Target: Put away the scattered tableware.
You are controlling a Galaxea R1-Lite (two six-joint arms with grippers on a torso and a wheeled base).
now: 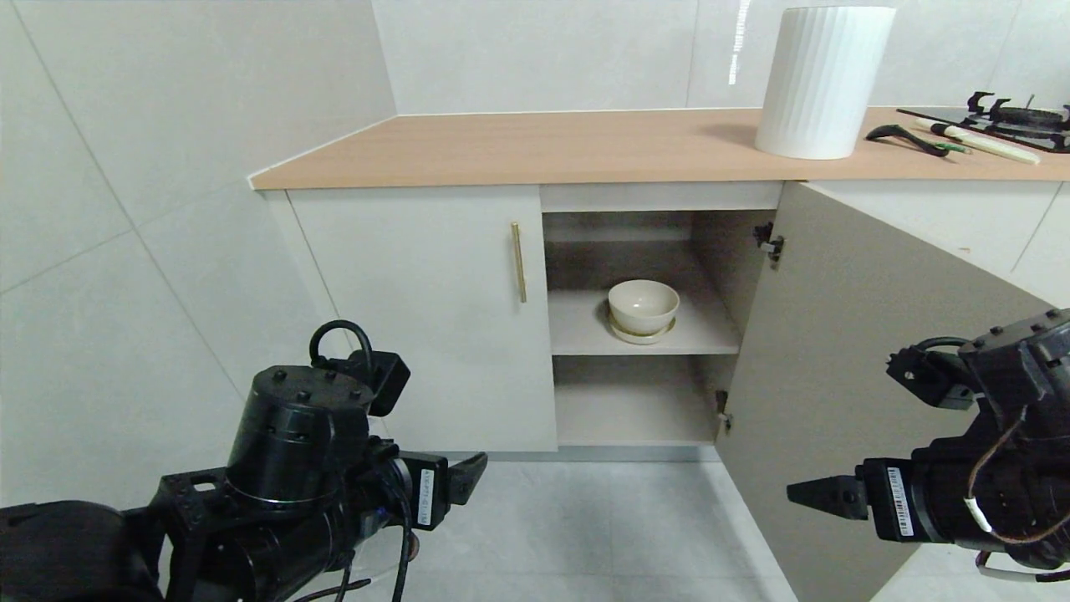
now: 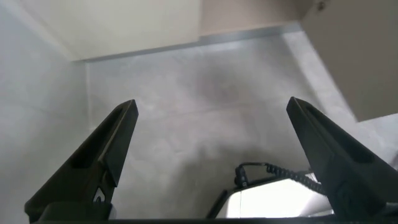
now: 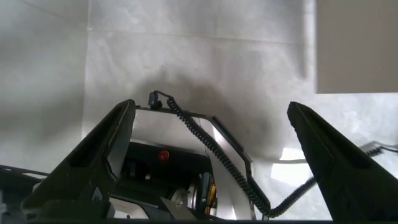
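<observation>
Tableware, a cream ceramic bowl (image 1: 643, 306) on its small plate (image 1: 639, 337), stands on the cabinet shelf (image 1: 710, 339) ahead of and above my spread, empty left gripper (image 2: 211, 104) and right gripper (image 3: 211, 107), the latter nearer the open grey door (image 1: 836, 351).

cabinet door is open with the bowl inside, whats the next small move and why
Probably bring the open, empty right gripper round to the outer face of the open grey cabinet door and push it shut: the cream ceramic bowl already sits on its plate on the shelf.
</observation>
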